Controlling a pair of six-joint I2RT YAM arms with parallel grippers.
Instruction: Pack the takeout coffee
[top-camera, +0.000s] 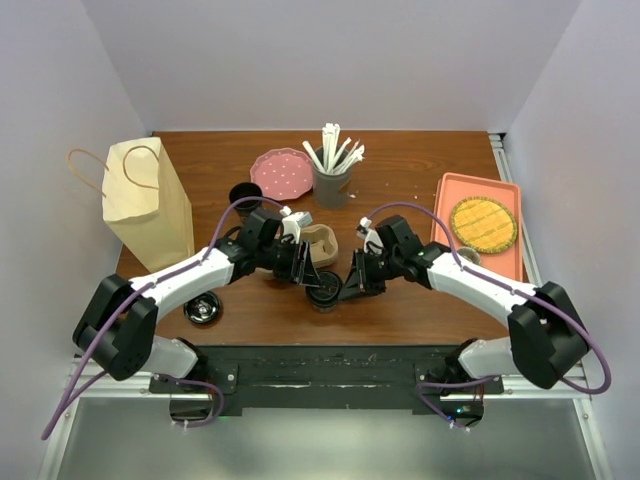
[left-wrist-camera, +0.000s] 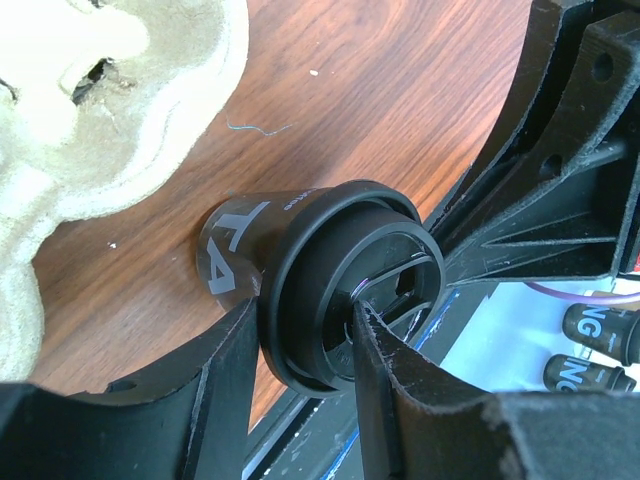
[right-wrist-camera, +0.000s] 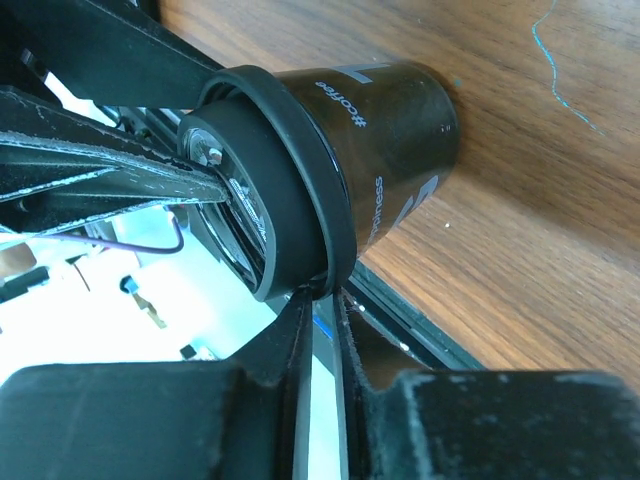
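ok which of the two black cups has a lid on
The lettered cup at the front is capped; the plain cup beside the paper bag stands open.

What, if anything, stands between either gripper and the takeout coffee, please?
Nothing visible does. The left gripper straddles the lid rim of the takeout coffee, one finger outside and one on the lid top. The right gripper pinches that rim from the opposite side.

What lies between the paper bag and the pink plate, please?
A plain black cup stands between the paper bag and the pink plate, seen in the top view.
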